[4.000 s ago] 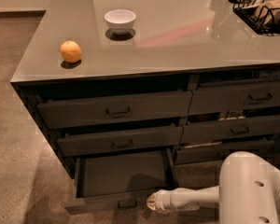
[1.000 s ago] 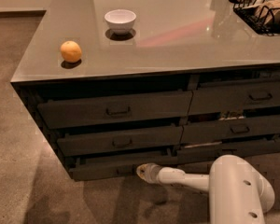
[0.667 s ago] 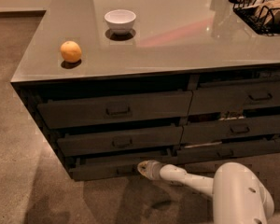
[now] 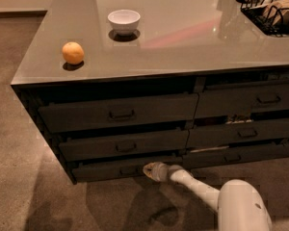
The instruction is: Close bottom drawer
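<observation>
The bottom drawer [image 4: 106, 170] is the slim, dark grey-brown front at the foot of the left stack. It sits pushed in, nearly flush with the two drawers above it. My gripper [image 4: 148, 170] is low, in front of the drawer's right part, just right of the small dark handle [image 4: 130, 169]. It touches or nearly touches the front. My white arm [image 4: 202, 191] reaches in from the lower right.
An orange [image 4: 73, 53] and a white bowl [image 4: 124, 21] sit on the grey counter [image 4: 192, 42]. A black wire basket [image 4: 272, 11] stands at the back right. A second stack of drawers [image 4: 245, 129] is to the right. Brown floor [image 4: 19, 177] surrounds the cabinet.
Four seconds ago the bottom drawer stood pulled far out; now it is pushed in. In the last second the gripper has stayed at the drawer front, barely moving.
</observation>
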Motion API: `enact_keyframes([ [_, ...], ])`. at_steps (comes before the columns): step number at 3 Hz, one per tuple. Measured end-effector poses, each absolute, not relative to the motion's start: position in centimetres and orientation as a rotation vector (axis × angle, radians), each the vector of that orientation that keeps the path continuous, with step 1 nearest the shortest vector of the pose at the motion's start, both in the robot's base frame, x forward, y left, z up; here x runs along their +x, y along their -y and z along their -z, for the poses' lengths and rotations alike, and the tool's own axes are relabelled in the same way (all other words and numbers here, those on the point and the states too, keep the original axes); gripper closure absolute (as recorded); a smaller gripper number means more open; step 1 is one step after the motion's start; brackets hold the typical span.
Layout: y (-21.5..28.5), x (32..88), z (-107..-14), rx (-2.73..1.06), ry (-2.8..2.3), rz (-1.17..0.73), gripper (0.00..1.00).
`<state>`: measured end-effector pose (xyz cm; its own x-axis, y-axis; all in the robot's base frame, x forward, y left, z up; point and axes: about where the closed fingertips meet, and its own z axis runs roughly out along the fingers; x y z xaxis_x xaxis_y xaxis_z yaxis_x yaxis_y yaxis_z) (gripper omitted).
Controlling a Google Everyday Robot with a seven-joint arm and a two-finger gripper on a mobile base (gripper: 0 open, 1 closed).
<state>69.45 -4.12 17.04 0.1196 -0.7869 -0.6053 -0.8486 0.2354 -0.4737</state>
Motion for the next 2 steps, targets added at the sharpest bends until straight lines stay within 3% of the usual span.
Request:
enact_keyframes([
  [2,6.5,67.9,-16.5,-1.543,-1.592,-0.138,1.00],
])
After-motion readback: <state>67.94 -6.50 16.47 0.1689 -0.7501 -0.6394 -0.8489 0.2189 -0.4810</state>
